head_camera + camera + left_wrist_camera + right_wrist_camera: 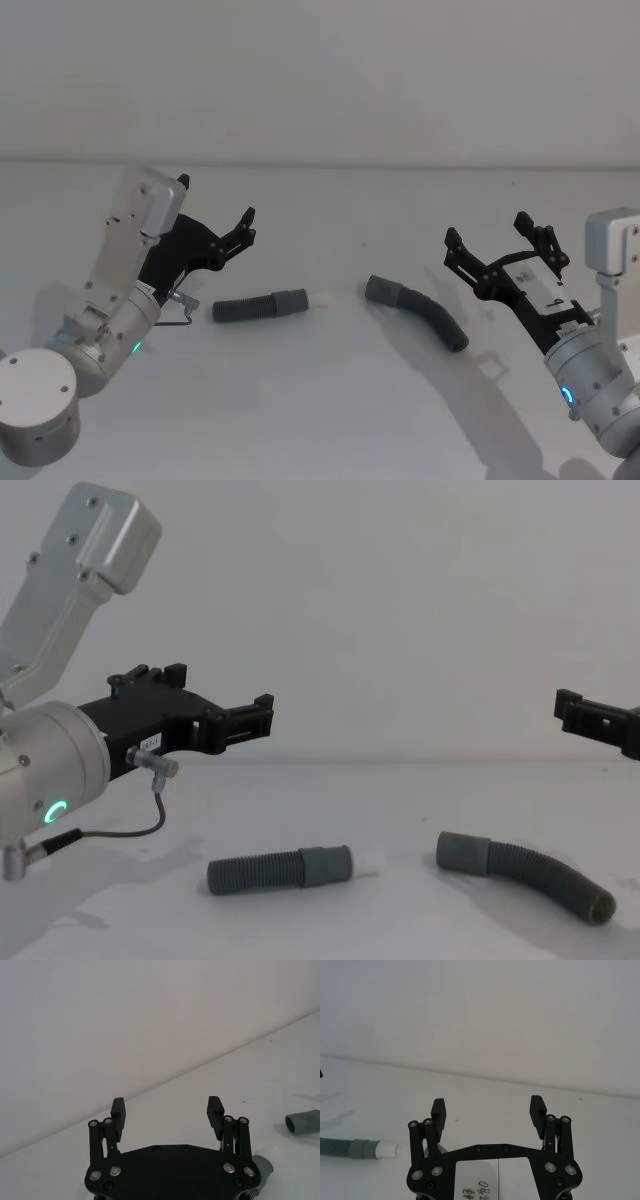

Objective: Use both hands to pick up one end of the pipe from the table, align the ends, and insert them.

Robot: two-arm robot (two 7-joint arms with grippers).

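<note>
The pipe lies in two pieces on the white table (320,410). The short straight piece (262,306) (255,872) (340,1148) ends in a smooth collar (325,865) with a white plug tip (367,861) (387,1150). That tip points at the wider sleeve (382,291) (462,852) (302,1122) of the curved piece (430,315) (540,878); a small gap separates them. My left gripper (247,228) (166,1105) (225,695) hovers open, above and left of the short piece. My right gripper (487,232) (487,1105) is open too, raised to the right of the curved piece. Neither holds anything.
A plain pale wall runs along the table's far edge. A thin grey cable (150,810) hangs in a loop under the left wrist. Bare table surrounds both pieces.
</note>
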